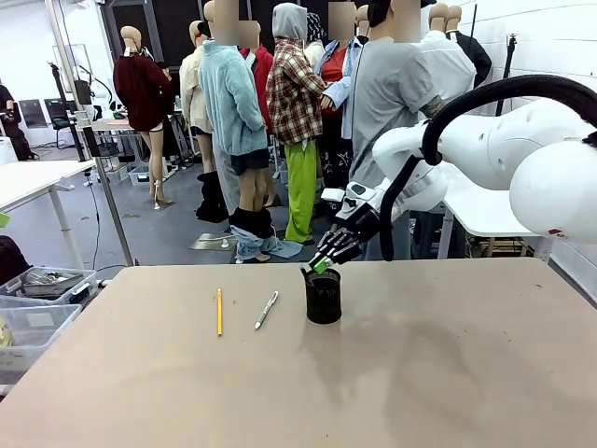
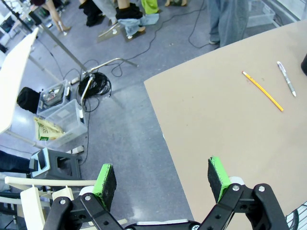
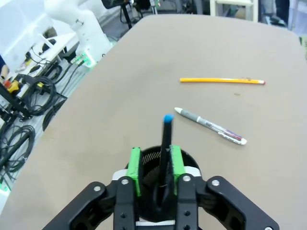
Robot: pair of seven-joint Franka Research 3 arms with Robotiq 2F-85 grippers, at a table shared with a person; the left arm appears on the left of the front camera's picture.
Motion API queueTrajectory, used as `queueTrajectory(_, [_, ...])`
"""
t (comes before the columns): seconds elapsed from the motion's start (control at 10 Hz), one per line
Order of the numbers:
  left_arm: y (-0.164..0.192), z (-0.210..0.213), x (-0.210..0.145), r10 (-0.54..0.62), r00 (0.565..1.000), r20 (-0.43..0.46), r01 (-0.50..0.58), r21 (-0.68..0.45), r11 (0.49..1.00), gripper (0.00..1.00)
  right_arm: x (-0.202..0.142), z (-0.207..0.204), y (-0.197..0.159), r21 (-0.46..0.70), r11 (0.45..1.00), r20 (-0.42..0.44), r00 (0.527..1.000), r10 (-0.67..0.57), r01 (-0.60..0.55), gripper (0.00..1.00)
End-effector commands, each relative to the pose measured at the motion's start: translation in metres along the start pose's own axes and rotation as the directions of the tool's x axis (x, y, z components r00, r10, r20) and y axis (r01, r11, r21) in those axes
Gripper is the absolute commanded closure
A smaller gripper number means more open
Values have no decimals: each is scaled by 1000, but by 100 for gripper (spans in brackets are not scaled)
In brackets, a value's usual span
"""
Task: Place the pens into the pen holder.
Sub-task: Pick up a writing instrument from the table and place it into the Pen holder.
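My right gripper (image 1: 324, 260) hovers just over the black mesh pen holder (image 1: 324, 297), opening around a dark pen with a blue end (image 3: 166, 136). That pen stands upright between the green pads (image 3: 175, 164), its lower part down inside the pen holder (image 3: 149, 158). Left of the holder, a yellow pencil (image 1: 219, 311) and a silver-white pen (image 1: 267, 310) lie flat on the table, a little apart from each other. The right wrist view shows the pencil (image 3: 221, 80) and the silver-white pen (image 3: 211, 126) beyond the holder. My left gripper (image 2: 163, 178) is open and holds nothing, off the table's edge above the floor.
The tan table (image 1: 420, 373) is bare around the holder. Clear plastic bins (image 1: 33, 322) sit on the floor at the table's left. A person in a grey shirt (image 1: 392, 93) stands beyond the far edge. Cables (image 2: 93, 86) lie on the floor.
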State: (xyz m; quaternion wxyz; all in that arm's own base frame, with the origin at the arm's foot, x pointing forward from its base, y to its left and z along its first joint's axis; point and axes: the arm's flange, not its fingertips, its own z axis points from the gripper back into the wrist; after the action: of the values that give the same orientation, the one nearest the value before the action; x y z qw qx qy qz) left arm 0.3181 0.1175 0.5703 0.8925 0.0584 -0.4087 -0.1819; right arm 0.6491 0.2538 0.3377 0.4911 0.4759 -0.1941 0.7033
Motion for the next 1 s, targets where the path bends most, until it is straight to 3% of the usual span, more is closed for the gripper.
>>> queueTrajectory(0.0, [1,0,1,0,1000,3,0,5,1000,0,1,8,20,-45,999,-60,998,-27,24,38])
queueTrajectory(0.2, [1,0,1,0,1000,3,0,5,1000,0,2,28,44,-134,988,-127,988,-92,75,38])
queueTrajectory(0.4, [1,0,1,0,1000,3,0,5,1000,0,3,57,79,-279,947,-231,946,-227,159,38])
queueTrajectory(0.6, [1,0,1,0,1000,3,0,5,1000,0,9,85,110,-447,863,-290,874,-390,236,38])
queueTrajectory(0.9, [1,0,1,0,1000,3,0,5,1000,0,6,117,159,-619,705,-248,765,-595,347,38])
